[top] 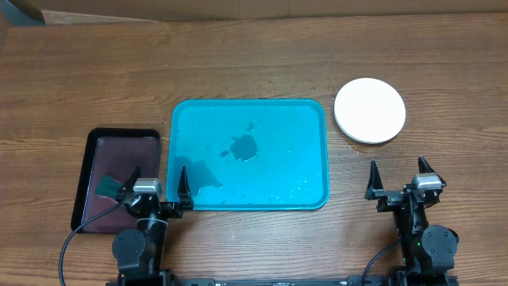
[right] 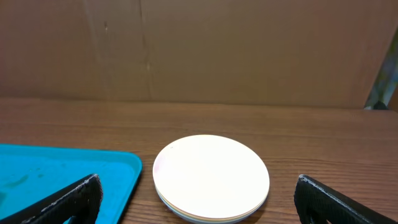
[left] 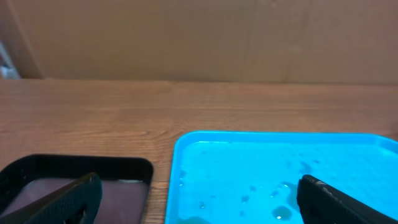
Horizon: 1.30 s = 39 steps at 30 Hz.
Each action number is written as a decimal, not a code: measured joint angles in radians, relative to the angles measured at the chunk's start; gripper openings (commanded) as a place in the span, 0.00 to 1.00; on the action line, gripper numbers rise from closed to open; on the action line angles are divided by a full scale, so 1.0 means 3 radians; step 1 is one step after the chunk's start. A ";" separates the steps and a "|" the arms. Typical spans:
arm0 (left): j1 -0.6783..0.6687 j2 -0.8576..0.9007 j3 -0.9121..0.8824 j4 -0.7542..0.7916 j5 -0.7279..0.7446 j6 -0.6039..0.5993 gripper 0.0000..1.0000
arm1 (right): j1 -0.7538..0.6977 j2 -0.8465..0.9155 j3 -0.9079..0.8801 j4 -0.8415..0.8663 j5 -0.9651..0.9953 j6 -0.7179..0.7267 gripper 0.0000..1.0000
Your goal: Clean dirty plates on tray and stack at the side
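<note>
The plates sit in one stack on the table right of the turquoise tray, the white one on top; the edges of the plates beneath show in the right wrist view. The tray holds only water drops and wet patches, also in the left wrist view. My left gripper is open and empty at the tray's near left corner. My right gripper is open and empty, near the table's front edge, in front of the stack.
A small dark maroon-black tray lies left of the turquoise tray, with a dark teal cloth or sponge in its near end. A cardboard wall stands behind the table.
</note>
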 measured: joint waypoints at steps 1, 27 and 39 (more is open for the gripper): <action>0.0000 0.0000 0.0000 0.0000 -0.0025 -0.0017 1.00 | 0.0000 0.0000 0.0000 0.0001 0.0000 -0.0001 1.00; 0.0000 -0.0102 0.0000 -0.0023 -0.0224 -0.0090 1.00 | 0.0000 0.0000 0.0000 0.0000 0.0000 0.0001 1.00; 0.0000 -0.0102 0.0000 -0.0023 -0.0235 -0.0090 1.00 | -0.0001 0.0000 0.0000 -0.0001 0.0000 0.0000 1.00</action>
